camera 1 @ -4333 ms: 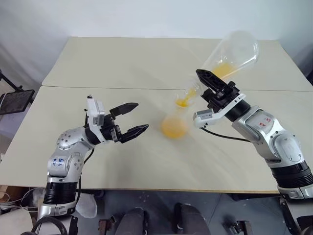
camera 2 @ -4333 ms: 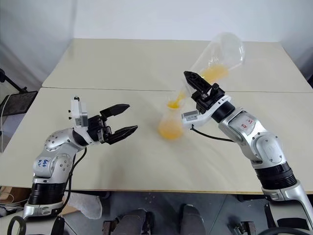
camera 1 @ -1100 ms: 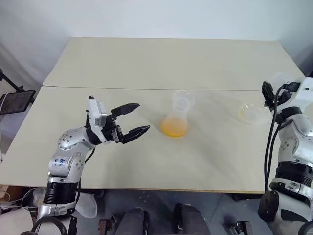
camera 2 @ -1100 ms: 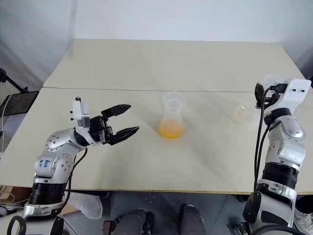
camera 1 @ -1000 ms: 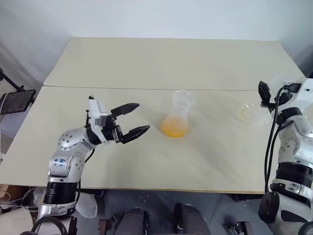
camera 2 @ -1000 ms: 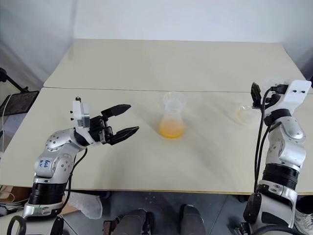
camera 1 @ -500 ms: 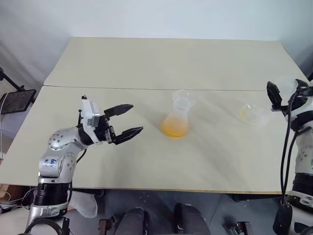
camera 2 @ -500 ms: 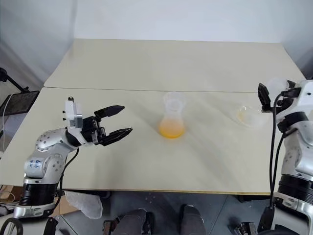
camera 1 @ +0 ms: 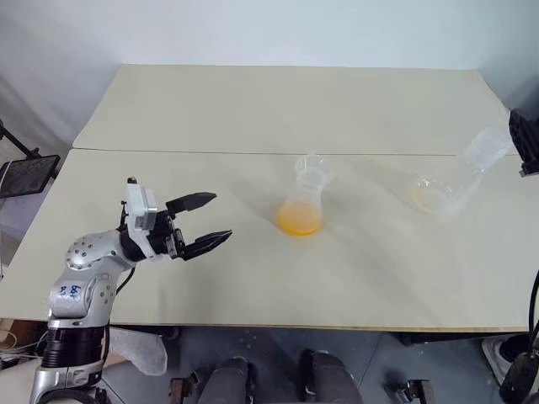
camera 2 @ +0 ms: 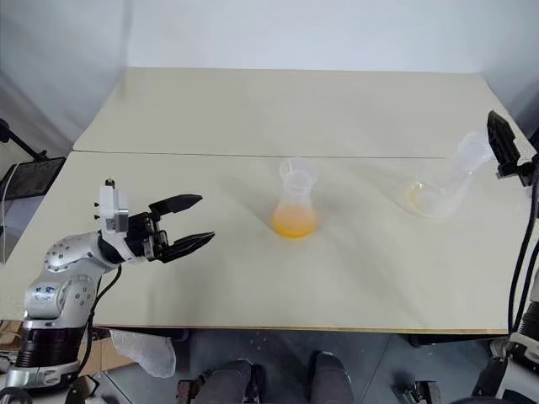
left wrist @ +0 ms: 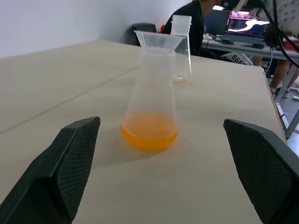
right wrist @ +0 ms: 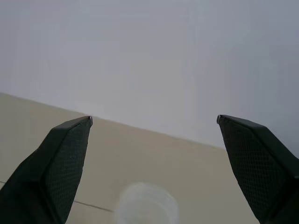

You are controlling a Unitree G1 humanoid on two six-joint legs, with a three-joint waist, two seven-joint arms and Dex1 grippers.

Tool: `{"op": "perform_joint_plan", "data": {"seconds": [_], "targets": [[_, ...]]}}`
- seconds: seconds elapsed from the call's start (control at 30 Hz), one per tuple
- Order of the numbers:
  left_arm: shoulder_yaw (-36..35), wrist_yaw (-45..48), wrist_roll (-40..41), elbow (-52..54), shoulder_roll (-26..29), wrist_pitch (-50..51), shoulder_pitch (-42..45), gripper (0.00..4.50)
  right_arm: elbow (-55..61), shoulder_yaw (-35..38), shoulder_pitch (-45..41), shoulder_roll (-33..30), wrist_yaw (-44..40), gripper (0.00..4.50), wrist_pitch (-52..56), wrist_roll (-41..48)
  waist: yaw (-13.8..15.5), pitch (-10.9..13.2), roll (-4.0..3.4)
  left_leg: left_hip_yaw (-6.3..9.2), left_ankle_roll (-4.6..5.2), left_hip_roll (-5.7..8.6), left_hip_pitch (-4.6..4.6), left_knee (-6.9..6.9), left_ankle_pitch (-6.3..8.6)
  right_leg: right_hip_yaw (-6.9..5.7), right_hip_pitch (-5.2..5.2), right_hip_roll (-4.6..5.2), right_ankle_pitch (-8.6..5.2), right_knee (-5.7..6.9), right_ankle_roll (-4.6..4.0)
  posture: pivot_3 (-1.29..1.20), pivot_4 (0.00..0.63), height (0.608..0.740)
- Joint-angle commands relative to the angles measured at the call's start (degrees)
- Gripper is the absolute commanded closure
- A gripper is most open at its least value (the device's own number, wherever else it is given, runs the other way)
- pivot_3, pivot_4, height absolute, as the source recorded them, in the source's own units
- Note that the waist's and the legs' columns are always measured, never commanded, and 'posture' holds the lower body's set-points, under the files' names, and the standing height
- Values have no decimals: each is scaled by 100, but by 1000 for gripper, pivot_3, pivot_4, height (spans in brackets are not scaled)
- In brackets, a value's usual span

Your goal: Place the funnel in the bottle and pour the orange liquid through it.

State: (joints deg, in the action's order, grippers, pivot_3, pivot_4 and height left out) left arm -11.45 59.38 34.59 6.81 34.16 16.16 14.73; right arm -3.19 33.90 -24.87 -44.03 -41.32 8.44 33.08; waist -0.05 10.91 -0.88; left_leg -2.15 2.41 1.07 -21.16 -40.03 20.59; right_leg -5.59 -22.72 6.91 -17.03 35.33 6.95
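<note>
Left gripper level at 8 o'clock, fingers spread, empty. Right gripper raised at 3 o'clock, fingers spread. Bottle, funnel seated, orange liquid inside, centre of beige table; white wall.

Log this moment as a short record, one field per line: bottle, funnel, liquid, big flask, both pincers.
bottle: upright near the table's middle
funnel: seated in the bottle's mouth
orange liquid: pooled in the bottle's base
larger flask: standing at the table's right side, only an orange trace in its base
left pincer: open, empty, apart from the bottle
right pincer: open, empty, above the larger flask
</note>
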Motion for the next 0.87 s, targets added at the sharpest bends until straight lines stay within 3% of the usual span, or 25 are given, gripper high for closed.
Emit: {"op": "perform_joint_plan", "data": {"seconds": [0.03,0.23,0.33,0.53,0.67,0.87], "targets": [[-279,-56,185,378,186,107,-112,0,1100,-396,551,-246,-945,19,492,610,4,0,1,2,0,-2,-1,1,0,3,0,19,0,-1,0,0,150,740],[-343,-88,-156,417,271,-332,-356,0,2001,-771,1722,-151,-1675,19,687,858,118,-1,2,10,15,23,-2,1,4,-17,22,58,4,-36,8,0,150,740],[-435,20,-324,452,440,-582,-633,0,2371,-1149,2569,176,-2386,19,-189,493,153,-4,8,15,16,24,0,5,5,-23,28,57,6,-48,12,0,150,740],[-332,-41,-692,450,443,-1105,-828,0,2020,-1006,3100,192,-3177,19,-1061,289,144,-1,5,1,22,33,5,3,1,-31,36,58,7,-60,13,0,150,740],[-201,-252,-881,331,320,-1253,-640,0,1858,-869,3416,229,-3367,19,-1505,177,160,-1,5,9,21,30,7,4,2,-26,37,61,7,-57,12,0,150,740],[-131,-358,-922,221,302,-1258,-531,0,1922,-699,3659,265,-3021,19,-1614,128,134,-1,5,5,20,29,8,6,3,-29,32,60,7,-50,12,0,150,740]]}}
